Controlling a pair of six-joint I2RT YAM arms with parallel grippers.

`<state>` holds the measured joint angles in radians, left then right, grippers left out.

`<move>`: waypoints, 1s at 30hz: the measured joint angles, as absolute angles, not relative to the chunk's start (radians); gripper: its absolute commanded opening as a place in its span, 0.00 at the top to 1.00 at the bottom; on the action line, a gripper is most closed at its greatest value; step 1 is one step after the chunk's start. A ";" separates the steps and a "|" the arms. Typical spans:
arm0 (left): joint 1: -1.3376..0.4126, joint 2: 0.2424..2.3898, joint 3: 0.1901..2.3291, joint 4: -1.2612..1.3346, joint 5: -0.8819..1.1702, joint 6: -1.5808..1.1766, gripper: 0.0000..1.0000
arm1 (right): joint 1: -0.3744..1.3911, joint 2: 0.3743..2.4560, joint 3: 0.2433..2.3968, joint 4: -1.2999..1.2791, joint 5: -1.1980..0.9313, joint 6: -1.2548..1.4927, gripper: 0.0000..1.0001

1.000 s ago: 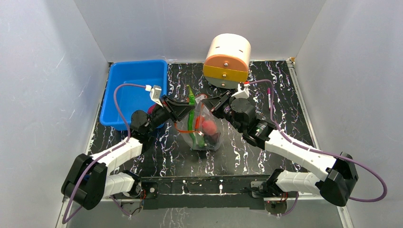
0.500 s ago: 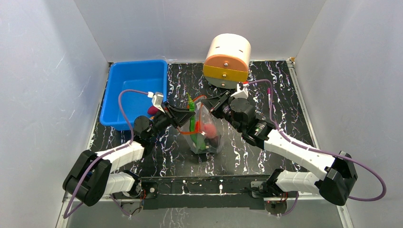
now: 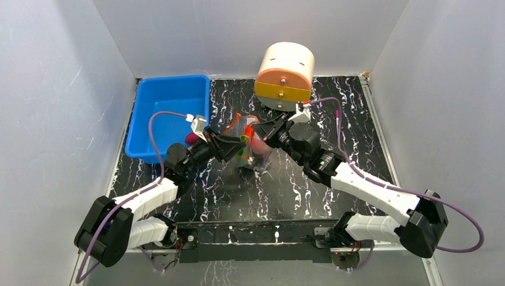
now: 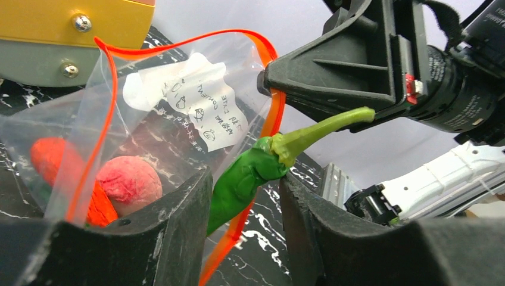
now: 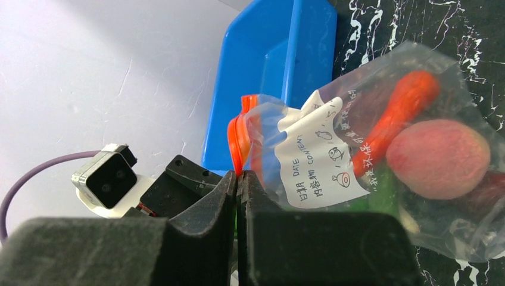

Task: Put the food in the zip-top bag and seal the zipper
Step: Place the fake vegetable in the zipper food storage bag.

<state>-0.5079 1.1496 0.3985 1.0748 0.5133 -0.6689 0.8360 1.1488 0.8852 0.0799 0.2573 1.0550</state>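
The clear zip-top bag [image 3: 257, 154] hangs between my two grippers, its white label [image 4: 196, 101] facing the right wrist camera. My right gripper [image 5: 239, 176] is shut on the orange-red zipper [image 5: 235, 134] at the bag's mouth. My left gripper [image 4: 244, 179] is part open around the long green pepper [image 4: 250, 170] at the open mouth, its stem pointing at the right gripper. Green shows low inside the bag in the right wrist view. The pink-red round fruit [image 5: 438, 158] and the red chili [image 5: 399, 113] lie inside. In the top view the left gripper [image 3: 232, 146] and right gripper [image 3: 257, 128] are close together.
The blue bin [image 3: 170, 113] stands at the back left, just behind my left arm. A cream and orange round container [image 3: 284, 74] stands at the back, right behind the bag. The black marbled table [image 3: 333, 190] has white walls on three sides.
My left gripper has moved down with the green pepper. The bag has swung back and up between the grippers. The right gripper has held its grip in place.
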 measured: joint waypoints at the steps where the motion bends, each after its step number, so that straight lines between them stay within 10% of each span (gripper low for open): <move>1: -0.508 1.150 0.405 1.058 0.514 -0.655 0.58 | 0.836 1.149 0.885 0.080 0.254 1.053 1.00; 13: -0.508 1.135 0.505 0.848 0.538 -0.486 0.92 | 0.836 1.145 0.885 0.079 0.226 1.044 1.00; 30: -0.508 1.076 0.571 0.816 0.376 -0.714 0.99 | 0.836 1.144 0.867 0.108 0.226 0.996 1.00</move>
<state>-0.5079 1.0763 0.5713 0.8158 0.3763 -0.7136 0.8360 1.1442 0.8669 0.1078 0.2256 0.9962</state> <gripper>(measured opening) 0.250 0.009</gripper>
